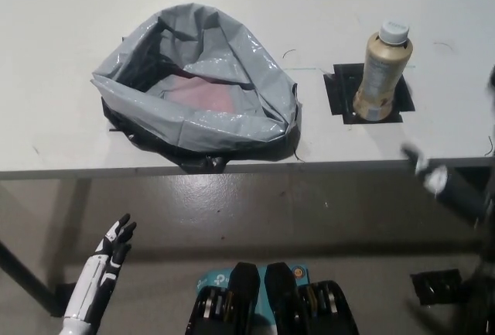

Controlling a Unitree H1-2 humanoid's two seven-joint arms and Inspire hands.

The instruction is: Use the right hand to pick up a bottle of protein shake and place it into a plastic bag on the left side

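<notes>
Head view, looking steeply down over the near edge of a table. Closest to the camera, at about seven o'clock in the picture, the white left hand (108, 261) hangs below the table edge, above the grey floor (255, 203). Its fingers are spread apart and point up toward one o'clock, with nothing in them.

At about four o'clock, near the right border, the black right hand (437, 179) reaches in just at the table's front edge. It is blurred, showing a dark shape with a pale patch, so I cannot tell how far its fingers are spread; nothing appears to be in it. It is apart from the bottle, which stands farther back on the table.

The table (62, 56) is pale and fills the upper half of the picture. Its front edge runs across the middle from nine o'clock to three o'clock.

On the table, at about eleven o'clock from the picture's centre, sits the plastic bag (197, 87). It is grey and shiny, with a wide, crumpled mouth folded open toward the camera. A pinkish surface shows inside it. Dark material shows under its near edge.

At about two o'clock stands the bottle of protein shake (382, 72). It is upright, beige, with a white cap, and rests on a square of black tape (338, 91). It is well to the right of the bag, with bare table between them.
</notes>
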